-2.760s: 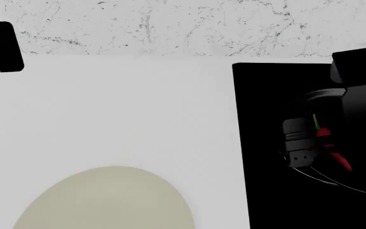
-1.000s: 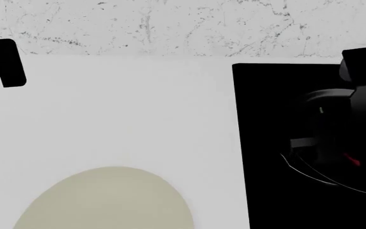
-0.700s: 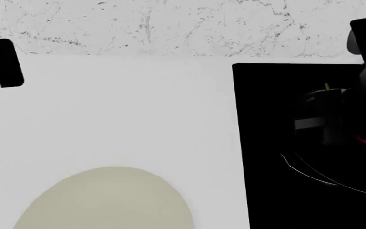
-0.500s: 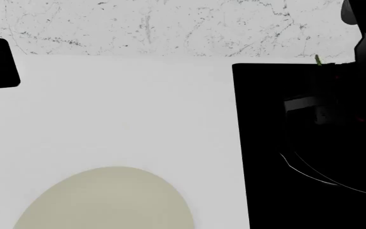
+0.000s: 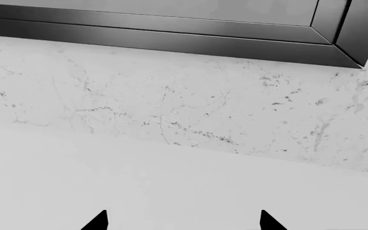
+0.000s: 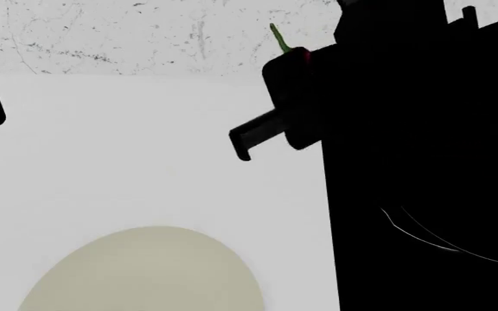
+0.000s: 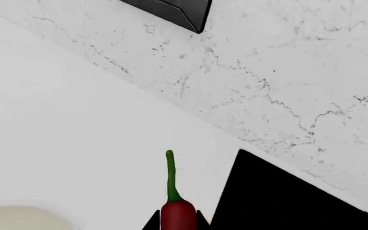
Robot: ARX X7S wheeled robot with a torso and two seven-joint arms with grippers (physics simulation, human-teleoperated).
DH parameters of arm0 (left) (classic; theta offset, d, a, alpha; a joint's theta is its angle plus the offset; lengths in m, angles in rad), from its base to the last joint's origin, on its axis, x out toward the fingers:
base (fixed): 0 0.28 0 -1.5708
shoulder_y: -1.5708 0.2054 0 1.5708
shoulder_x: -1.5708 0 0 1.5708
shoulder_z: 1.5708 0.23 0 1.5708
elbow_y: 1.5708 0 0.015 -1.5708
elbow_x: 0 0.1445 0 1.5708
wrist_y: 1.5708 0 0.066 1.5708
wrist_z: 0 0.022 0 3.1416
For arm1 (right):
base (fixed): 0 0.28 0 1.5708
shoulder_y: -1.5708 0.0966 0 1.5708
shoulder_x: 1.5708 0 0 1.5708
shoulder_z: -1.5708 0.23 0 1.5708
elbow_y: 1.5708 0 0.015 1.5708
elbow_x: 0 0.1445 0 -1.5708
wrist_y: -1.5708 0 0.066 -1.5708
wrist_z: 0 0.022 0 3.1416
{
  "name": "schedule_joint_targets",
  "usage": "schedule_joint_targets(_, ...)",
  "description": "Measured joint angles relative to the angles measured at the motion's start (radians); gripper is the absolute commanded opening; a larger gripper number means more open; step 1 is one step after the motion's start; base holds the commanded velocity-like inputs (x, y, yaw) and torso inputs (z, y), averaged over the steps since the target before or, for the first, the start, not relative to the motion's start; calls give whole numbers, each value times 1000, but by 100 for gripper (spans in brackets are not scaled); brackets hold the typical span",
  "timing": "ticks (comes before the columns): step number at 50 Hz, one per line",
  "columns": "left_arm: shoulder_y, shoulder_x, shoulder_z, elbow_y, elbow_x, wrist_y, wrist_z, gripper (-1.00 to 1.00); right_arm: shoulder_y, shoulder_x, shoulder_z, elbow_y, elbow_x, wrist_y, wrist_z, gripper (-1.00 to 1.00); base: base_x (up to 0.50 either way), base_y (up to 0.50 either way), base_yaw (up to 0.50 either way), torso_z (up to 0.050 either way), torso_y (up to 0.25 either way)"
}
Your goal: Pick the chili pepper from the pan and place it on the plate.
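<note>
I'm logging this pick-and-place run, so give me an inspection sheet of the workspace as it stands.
Surface: white counter, with a black stovetop at the robot's right.
Job's things: chili pepper is gripped by the right end effector, green stem showing, lifted over the stovetop's left edge. The pan shows only as a thin rim line. The beige plate lies bare at the near left.
Clutter: nothing seen.
Grippers: right end effector shut on the pepper; left end effector open, holding nothing, over bare counter.
Cables: nothing seen.
Surroundings: marble backsplash; dark frame above it.
</note>
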State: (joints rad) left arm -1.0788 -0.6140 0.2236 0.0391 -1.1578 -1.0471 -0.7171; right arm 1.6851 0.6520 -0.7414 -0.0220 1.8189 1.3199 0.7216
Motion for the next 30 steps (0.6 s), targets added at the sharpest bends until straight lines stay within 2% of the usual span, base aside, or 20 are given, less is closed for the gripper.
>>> schedule_joint_targets(30,74,-45,-57,55,-47,9,-37,100,-107,-107,-87,-393,337,-151,260,-100,0,0,0,0,0)
